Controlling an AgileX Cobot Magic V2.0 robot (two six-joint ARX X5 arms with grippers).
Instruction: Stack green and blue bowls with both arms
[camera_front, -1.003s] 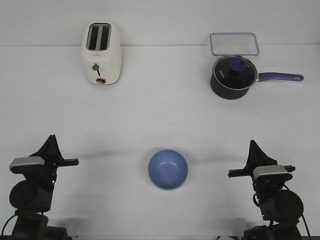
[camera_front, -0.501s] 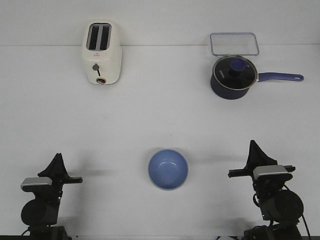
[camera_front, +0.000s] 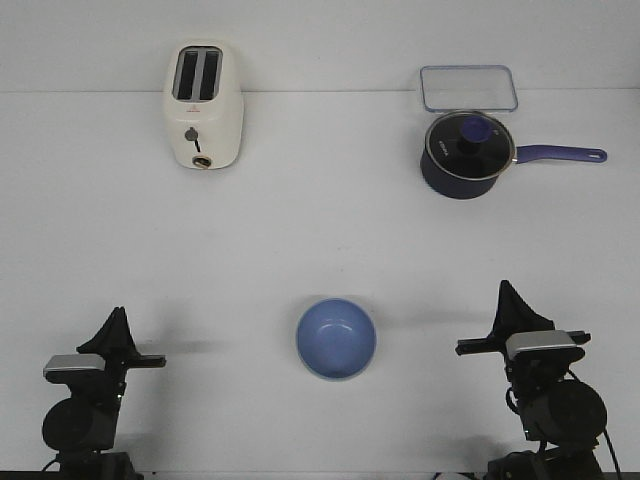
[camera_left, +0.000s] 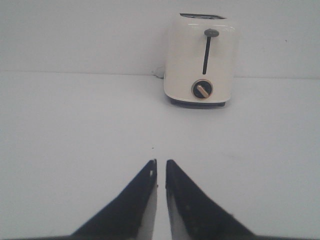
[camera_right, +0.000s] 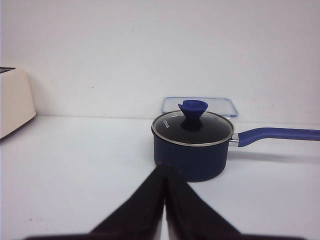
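The light blue bowl (camera_front: 336, 338) sits upright on the white table near the front edge, midway between the two arms. No green bowl shows in any view. My left gripper (camera_front: 120, 313) is at the front left, well apart from the bowl; in the left wrist view (camera_left: 161, 162) its black fingers are drawn together with only a thin slit and hold nothing. My right gripper (camera_front: 506, 286) is at the front right, also apart from the bowl; in the right wrist view (camera_right: 166, 167) its fingertips touch and hold nothing.
A cream toaster (camera_front: 203, 106) stands at the back left, also in the left wrist view (camera_left: 201, 60). A dark navy lidded saucepan (camera_front: 466, 155) with a blue handle stands at the back right, with a clear lidded container (camera_front: 468, 87) behind it.
My left arm has drawn back and lowered towards the front edge, then stayed still. The right arm and the blue bowl have not moved.
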